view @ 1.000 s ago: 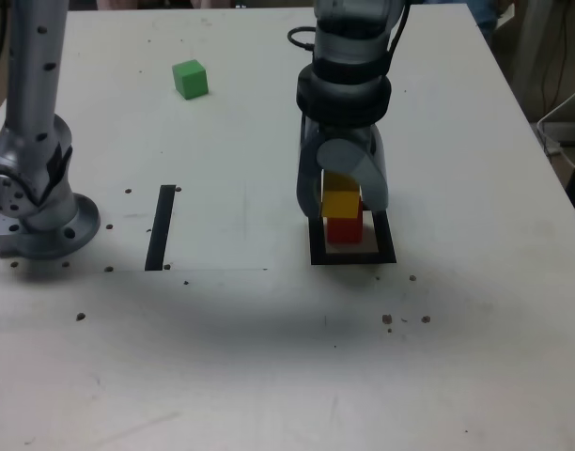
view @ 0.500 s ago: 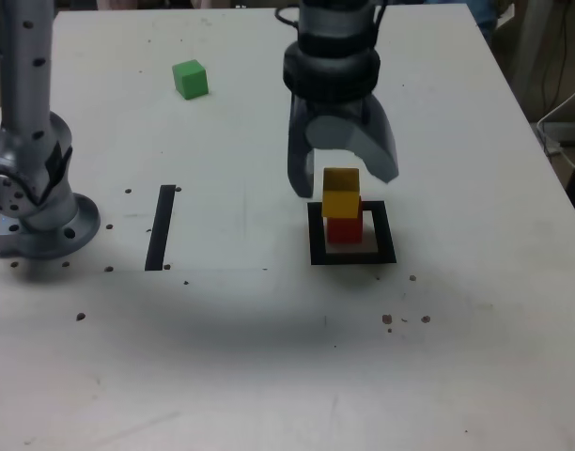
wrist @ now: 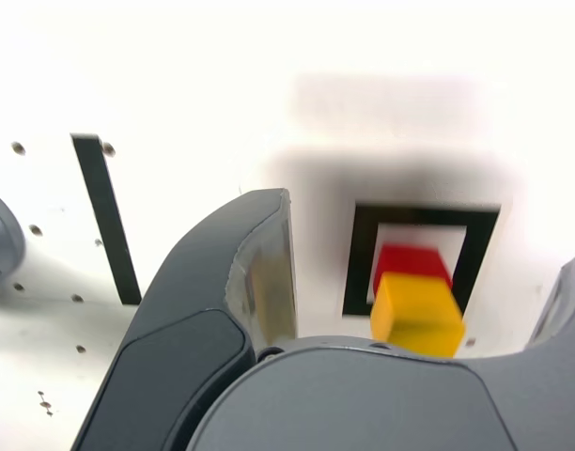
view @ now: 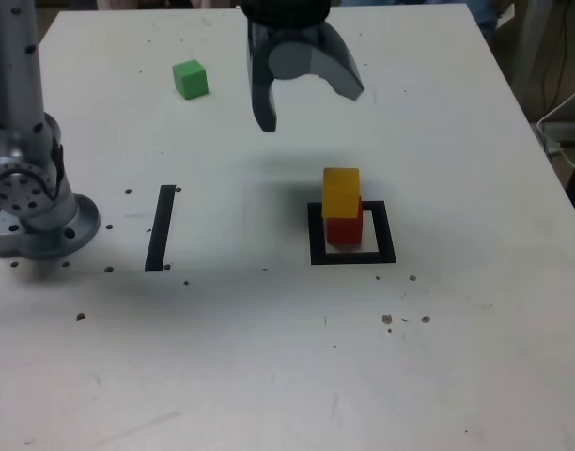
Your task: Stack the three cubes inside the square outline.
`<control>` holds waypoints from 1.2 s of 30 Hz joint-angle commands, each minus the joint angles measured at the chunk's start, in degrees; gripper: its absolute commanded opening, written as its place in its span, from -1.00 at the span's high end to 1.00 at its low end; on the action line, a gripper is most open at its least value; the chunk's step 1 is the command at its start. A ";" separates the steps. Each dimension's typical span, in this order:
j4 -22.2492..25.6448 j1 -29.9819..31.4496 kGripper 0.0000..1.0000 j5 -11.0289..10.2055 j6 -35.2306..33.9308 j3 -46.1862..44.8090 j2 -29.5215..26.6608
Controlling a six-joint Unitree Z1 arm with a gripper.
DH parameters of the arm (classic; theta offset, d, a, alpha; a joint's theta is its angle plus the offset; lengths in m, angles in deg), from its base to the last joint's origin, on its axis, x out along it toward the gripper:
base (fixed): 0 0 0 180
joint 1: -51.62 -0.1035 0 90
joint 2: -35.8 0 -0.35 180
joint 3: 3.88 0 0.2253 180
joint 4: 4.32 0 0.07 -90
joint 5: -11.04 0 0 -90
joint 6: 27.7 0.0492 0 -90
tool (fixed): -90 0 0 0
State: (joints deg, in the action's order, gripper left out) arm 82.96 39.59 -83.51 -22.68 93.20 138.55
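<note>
At the far left of the exterior view stands my own base (view: 34, 211), a grey column rising from a round foot on the white table (view: 269, 357). Just to its right lies the straight black strip (view: 161, 227), flat on the tabletop and well apart from everything else; the wrist view shows it too, running beside one of my fingers (wrist: 226, 291). Farther back, toward the far edge of the table, the green cube (view: 190, 79) sits alone on the bare surface, touching nothing. To its right hangs my gripper (view: 311, 108), raised well above the table, jaws spread wide and released, with nothing between them. Right of that and nearer the camera is the square outline (view: 352, 256), its thick black frame around a white centre. Inside it the red cube (view: 344, 229) rests on the white, and the yellow cube (view: 341, 193) sits on top of it, slightly skewed against the red one below. In the wrist view this two-cube stack shows between my parted fingers, inside the frame, and I am touching neither block. Small dark specks dot the table toward the near edge.
</note>
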 commanded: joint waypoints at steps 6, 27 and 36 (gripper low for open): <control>-0.57 -9.86 -0.99 -2.19 3.43 0.79 0.07; -4.09 -37.69 -0.99 -6.46 8.18 1.87 3.20; -5.76 -45.21 -1.00 -8.55 9.22 3.10 5.63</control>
State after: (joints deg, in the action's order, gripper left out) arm 77.25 -5.53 -91.83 -13.54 96.07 144.01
